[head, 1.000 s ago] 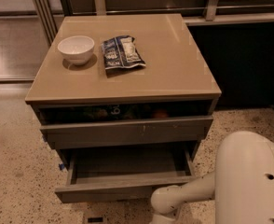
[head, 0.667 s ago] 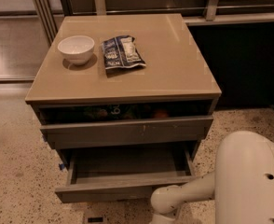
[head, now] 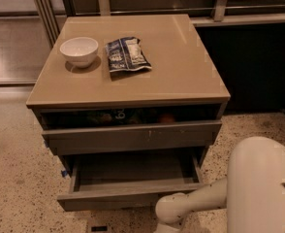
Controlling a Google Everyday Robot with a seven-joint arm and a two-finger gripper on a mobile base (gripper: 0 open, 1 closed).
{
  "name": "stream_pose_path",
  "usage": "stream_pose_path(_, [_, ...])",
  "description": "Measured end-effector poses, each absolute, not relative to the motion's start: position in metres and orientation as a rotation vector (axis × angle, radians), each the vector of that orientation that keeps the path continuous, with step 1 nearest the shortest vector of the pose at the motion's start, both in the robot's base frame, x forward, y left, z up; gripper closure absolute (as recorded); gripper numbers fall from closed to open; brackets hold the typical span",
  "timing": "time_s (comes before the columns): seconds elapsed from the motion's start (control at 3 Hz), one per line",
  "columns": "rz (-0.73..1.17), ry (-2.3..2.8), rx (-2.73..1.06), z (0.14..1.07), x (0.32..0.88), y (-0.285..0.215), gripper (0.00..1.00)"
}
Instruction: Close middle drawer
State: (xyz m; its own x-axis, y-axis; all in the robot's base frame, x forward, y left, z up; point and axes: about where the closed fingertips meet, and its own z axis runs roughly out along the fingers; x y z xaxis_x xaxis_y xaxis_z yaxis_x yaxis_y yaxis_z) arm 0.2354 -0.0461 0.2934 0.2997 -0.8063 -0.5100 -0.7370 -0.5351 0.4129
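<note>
The middle drawer [head: 133, 174] is the wide, shallow grey-brown one low in the cabinet. It stands pulled out far toward me, its smooth floor bare and its plain front at the near edge. Above it, the grey drawer front with a small pale scratch [head: 150, 133] is slightly open, with dim items behind it. My white arm [head: 191, 205] reaches in from the bottom right, its rounded joint just below the middle drawer's front right corner. The gripper is out of view below the frame edge.
The tan cabinet top [head: 181, 67] carries a white bowl [head: 79, 50] and a dark snack bag [head: 127, 55]. The cabinet stands on a speckled floor [head: 16, 178]. A dark wall with rails [head: 249, 42] runs behind and to the right. My white upper arm fills the bottom right.
</note>
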Motion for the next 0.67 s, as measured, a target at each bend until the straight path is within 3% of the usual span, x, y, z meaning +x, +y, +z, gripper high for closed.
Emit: stream_pose_path(0.67, [-1.053,-1.456,2.466,0.2951,0.2351,-0.0402,0.0])
